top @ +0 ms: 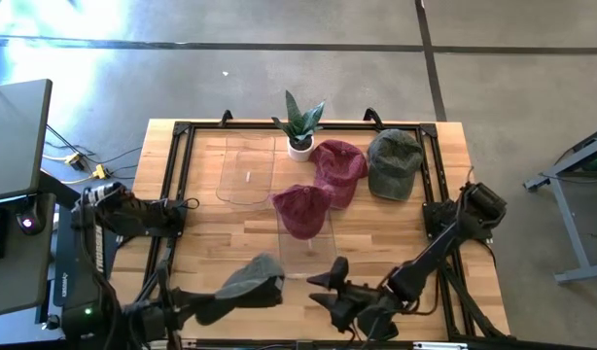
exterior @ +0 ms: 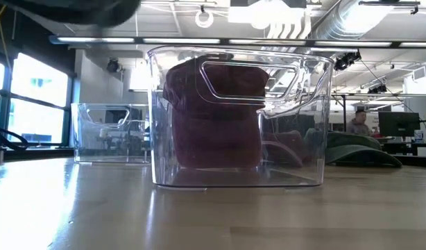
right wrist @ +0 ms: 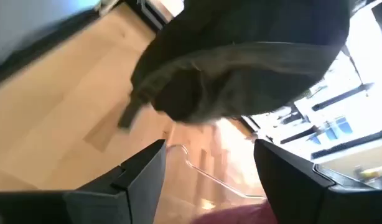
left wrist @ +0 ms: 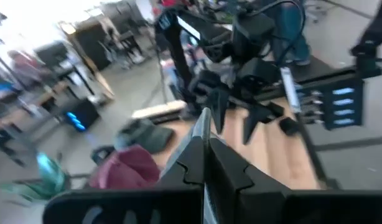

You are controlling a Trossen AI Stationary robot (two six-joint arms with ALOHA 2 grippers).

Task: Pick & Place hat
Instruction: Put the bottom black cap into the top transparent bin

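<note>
My left gripper is at the table's near edge, shut on a grey-green hat. That hat fills the top of the right wrist view and shows as a dark shape in the low view. My right gripper stands open just right of the hat, its fingers pointing at it without touching. A maroon hat sits inside a clear bin. A second maroon hat and a green hat lie on the table farther back. My left gripper pinches a thin edge of the grey-green hat between its two shut fingers. It comes in roughly level from the table's left. The hat is lifted clear of the table and sticks out beyond the fingertips toward the right gripper.
An empty clear bin stands left of the hat-filled one. A potted plant is at the far edge, between the bins and the loose hats. A black frame borders the table. Bare wood lies left of the near bin.
</note>
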